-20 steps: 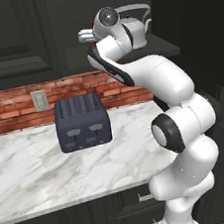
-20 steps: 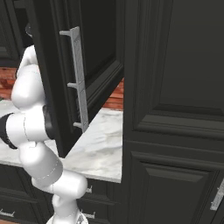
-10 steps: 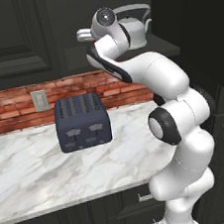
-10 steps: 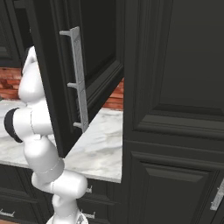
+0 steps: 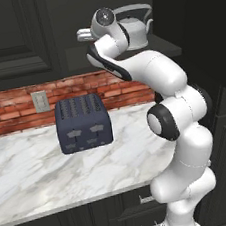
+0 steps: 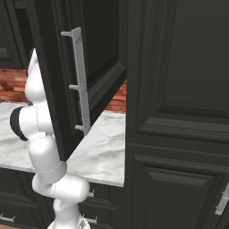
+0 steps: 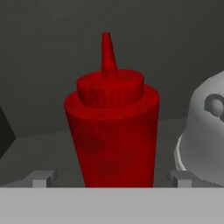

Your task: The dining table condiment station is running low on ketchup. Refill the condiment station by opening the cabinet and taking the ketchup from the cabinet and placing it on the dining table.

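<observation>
Left base view has the arm rising from the lower right and bending up to the top centre, its hand reaching into the open cabinet (image 5: pixel 172 46) beside a grey kettle (image 5: pixel 133 24); a dark toaster (image 5: pixel 82 123) sits on the worktop (image 5: pixel 38 180) at centre left. Against the earlier frames the upper arm has swung slightly leftward and the wrist has pushed deeper toward the shelf. Right base view shows the cabinet door (image 6: pixel 67 67) swung open at the upper left, its silver handle (image 6: pixel 80 80) upright, the arm behind it as before. Hand view puts the ketchup (image 7: pixel 111 127) upright at frame centre, nozzle toward the top, straight ahead and between the fingertips (image 7: pixel 41 178) of the claw (image 7: pixel 109 179), which stands wide and holds nothing; the kettle is just beside it at the right.
</observation>
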